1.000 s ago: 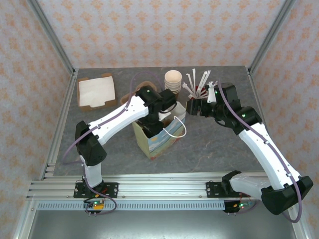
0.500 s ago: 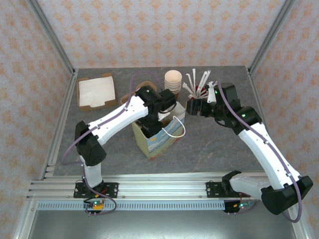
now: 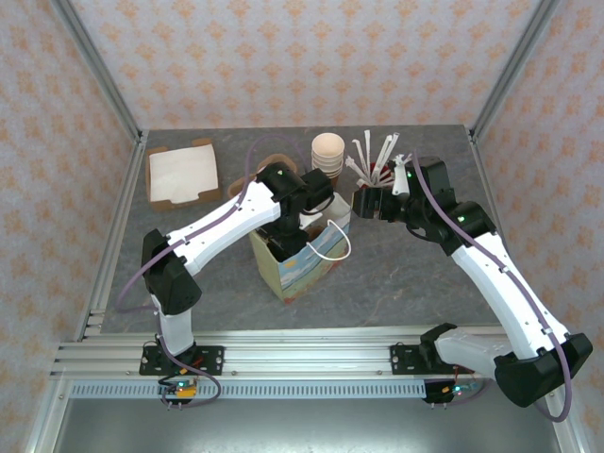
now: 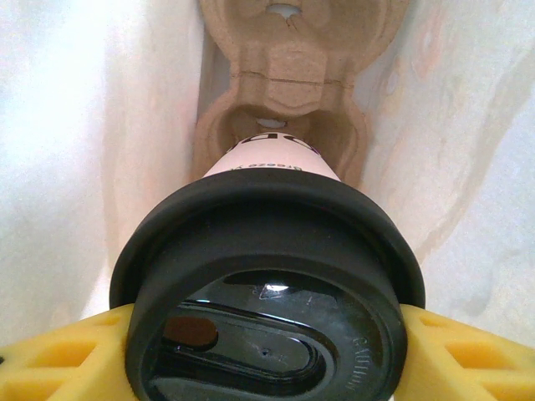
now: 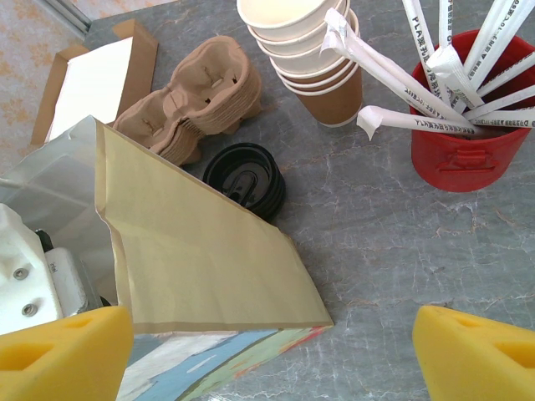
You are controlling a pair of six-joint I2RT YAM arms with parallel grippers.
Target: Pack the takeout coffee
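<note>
Takeout coffee (image 4: 267, 267): down inside the paper bag (image 3: 283, 274), upright. Its black lid (image 4: 251, 221) faces your left wrist camera and its body points away toward the bag's floor.
Left gripper (image 4: 267, 355): pinching the coffee at the lid, with one yellow finger (image 4: 58, 355) on each side. The cup is in your hand, so you have no reach to make.
Long axis: runs straight from your left gripper down to the near well of the pulp carrier (image 4: 288, 92) on the bag floor. The cup's foot is over that well, but you cannot tell whether it is seated or just above.
Coming move, as a judgement: lower along that axis without drifting sideways, then let go.
Paper bag walls: close on both sides of the lid, so keep centred.
Right gripper (image 5: 267, 351): fingers spread wide and holding nothing, just right of the bag's top edge. It is the farther arm, and from there you could steady the bag.
</note>
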